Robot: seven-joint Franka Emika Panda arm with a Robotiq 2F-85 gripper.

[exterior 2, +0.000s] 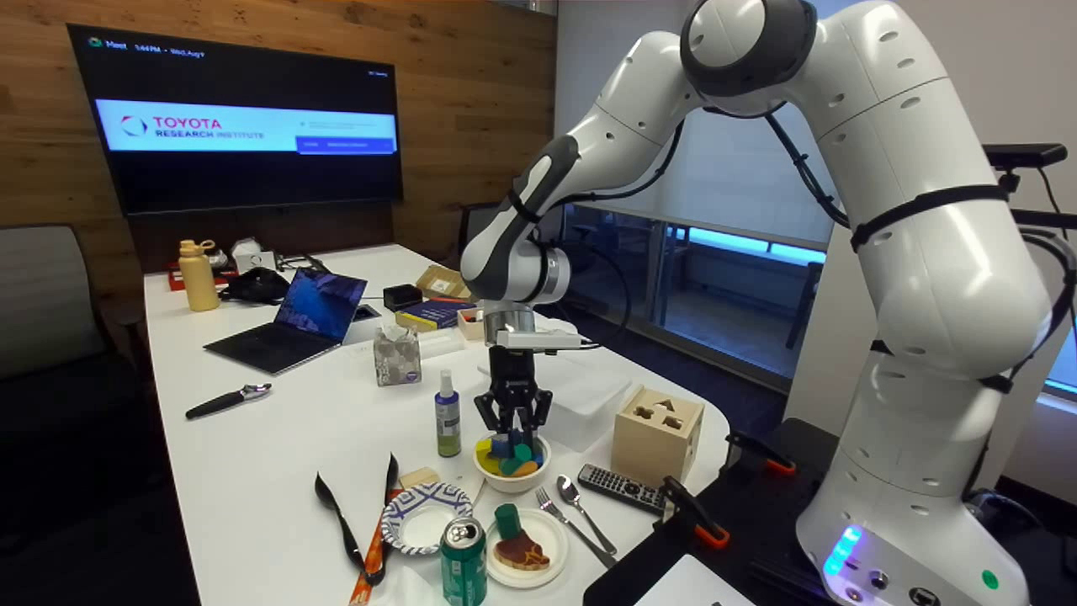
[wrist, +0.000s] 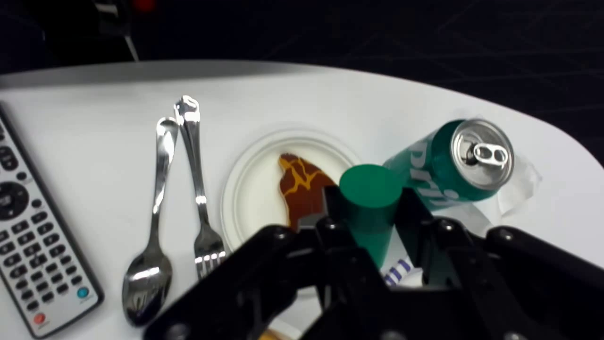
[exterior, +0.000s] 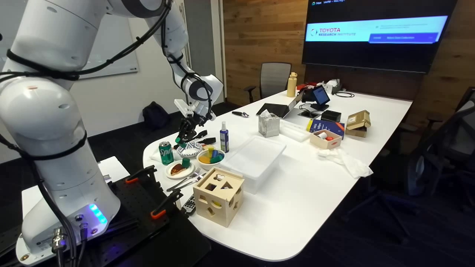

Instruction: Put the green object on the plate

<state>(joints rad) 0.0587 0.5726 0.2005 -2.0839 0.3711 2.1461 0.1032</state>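
Observation:
My gripper (wrist: 372, 198) is shut on the green object (wrist: 371, 185), a green cylinder with its flat end toward the wrist camera. An exterior view also shows the green object (exterior: 179, 140) at my fingertips, above table level. The plate (wrist: 250, 193), round and pale, carries a brown steak (wrist: 304, 189). In the wrist view the plate lies below and left of my fingers, partly hidden by them. Another green cylinder (exterior 2: 507, 522) is on the plate in both exterior views; in the wrist view I cannot tell it from the held one.
A green Sprite can (exterior 2: 464, 560) and a patterned bowl (exterior 2: 402, 539) stand beside the plate. A white bowl (exterior 2: 509, 483) with several coloured blocks, a spray bottle (exterior 2: 448, 421), a fork (wrist: 207, 243), a spoon (wrist: 148, 278), a remote (wrist: 37, 255) and the wooden box (exterior: 219, 196) are near.

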